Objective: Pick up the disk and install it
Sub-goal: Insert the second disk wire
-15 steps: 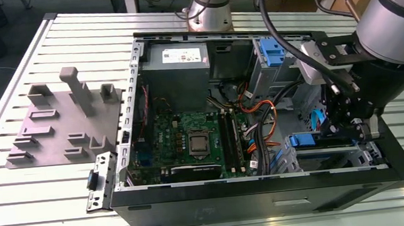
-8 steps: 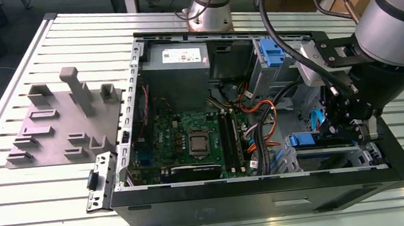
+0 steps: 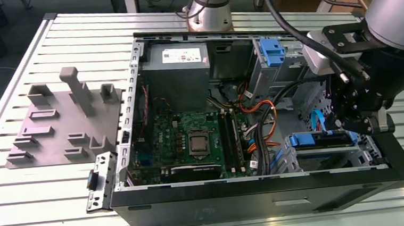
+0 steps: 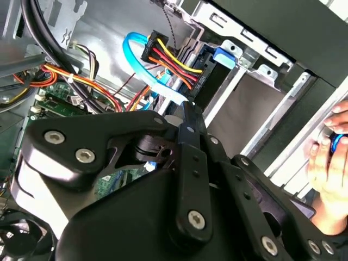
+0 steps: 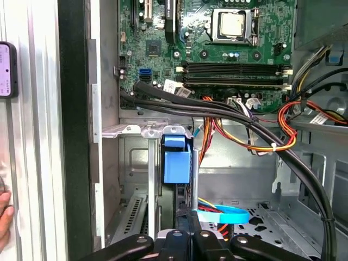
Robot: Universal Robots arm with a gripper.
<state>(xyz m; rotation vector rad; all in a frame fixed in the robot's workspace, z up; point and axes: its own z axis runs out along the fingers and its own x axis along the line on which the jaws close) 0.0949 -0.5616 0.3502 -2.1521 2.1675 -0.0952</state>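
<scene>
The disk (image 3: 321, 139) stands on edge in the metal drive cage at the front right corner of the open computer case (image 3: 265, 194); the blue end of its caddy (image 5: 176, 157) faces the motherboard. My gripper (image 3: 356, 126) reaches down into the case right at the disk's other end. Its black fingers come together in both wrist views, gripper (image 5: 193, 225) and gripper (image 4: 187, 111), with no gap for the disk between them. Whether the tips press on the disk I cannot tell.
Thick black and orange cables (image 5: 244, 122) cross between the cage and the motherboard (image 3: 189, 140). A blue data cable (image 4: 136, 49) loops beside the gripper. A person's hand (image 4: 326, 163) rests by the case's outer edge. A grey fixture block (image 3: 60, 125) lies on the slatted table.
</scene>
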